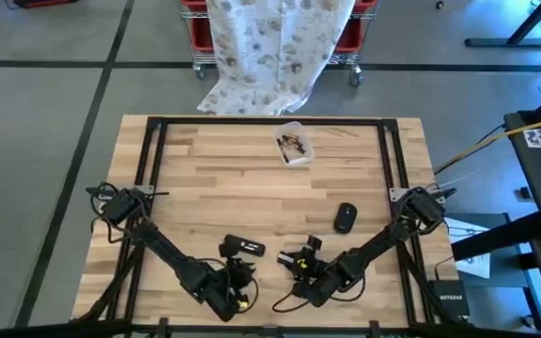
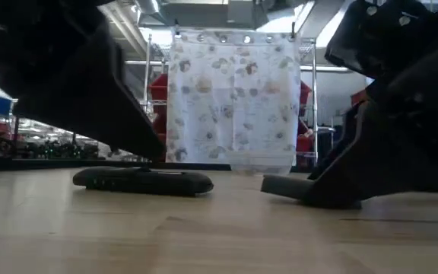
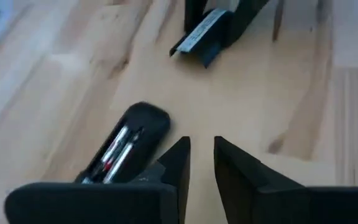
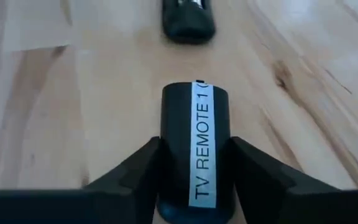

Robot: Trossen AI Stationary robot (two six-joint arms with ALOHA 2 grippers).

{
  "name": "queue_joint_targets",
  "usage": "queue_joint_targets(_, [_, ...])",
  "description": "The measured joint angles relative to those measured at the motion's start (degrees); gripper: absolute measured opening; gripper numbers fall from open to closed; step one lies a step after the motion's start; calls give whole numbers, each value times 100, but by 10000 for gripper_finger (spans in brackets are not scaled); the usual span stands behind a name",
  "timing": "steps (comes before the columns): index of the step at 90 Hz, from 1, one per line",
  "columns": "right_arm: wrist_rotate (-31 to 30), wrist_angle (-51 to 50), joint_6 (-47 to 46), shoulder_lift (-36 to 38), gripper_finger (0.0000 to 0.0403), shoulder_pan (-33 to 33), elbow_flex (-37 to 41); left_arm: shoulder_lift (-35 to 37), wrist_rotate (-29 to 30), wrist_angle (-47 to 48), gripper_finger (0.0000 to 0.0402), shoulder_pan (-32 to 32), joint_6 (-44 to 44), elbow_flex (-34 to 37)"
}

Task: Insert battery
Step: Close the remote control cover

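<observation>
Since the remote (image 1: 242, 247) lies on the table (image 1: 224, 178) with its back open, we judge the job to be well along but not closed out. In the left wrist view the open bay of the remote (image 3: 126, 146) shows slim silver shapes with a touch of red, which we take for batteries already seated, though we cannot be sure of their number or fit.

The cover (image 4: 197, 112), a dark piece labelled "TV REMOTE 1", is off the remote. The right gripper (image 4: 196, 149) holds it, fingers clamped on its two sides, low over the wood near the table's front edge and just beside the remote. From the left wrist we see the same cover (image 3: 199, 34) tilted, one end down at the table.

The left gripper (image 3: 202, 146) sits close by the remote's near end, its fingers a narrow gap apart with nothing between them.

What we think is left: check the cells, then slide the cover back on, with the left gripper likely steadying the remote.

One container shows, a small clear tub (image 1: 294, 125) far back on the table, well apart from both grippers. It holds a few small dark items (image 1: 294, 145); we cannot tell what they are. A mouse (image 1: 346, 217) lies between tub and right gripper.
</observation>
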State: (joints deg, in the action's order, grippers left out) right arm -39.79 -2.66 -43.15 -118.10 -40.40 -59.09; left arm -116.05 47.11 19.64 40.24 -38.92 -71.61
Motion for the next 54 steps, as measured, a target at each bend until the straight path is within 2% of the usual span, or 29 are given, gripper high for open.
queue_joint_targets(13, [-227,265,298,-20,151,17,2,0,-24,69,52,-77,17,0])
queue_joint_targets(32, [-199,751,809,-28,147,164,-4,131,-15,363,52,-39,33,-1])
queue_joint_targets(54, [-5,1162,1243,-35,147,398,-6,282,18,761,52,28,-399,-4])
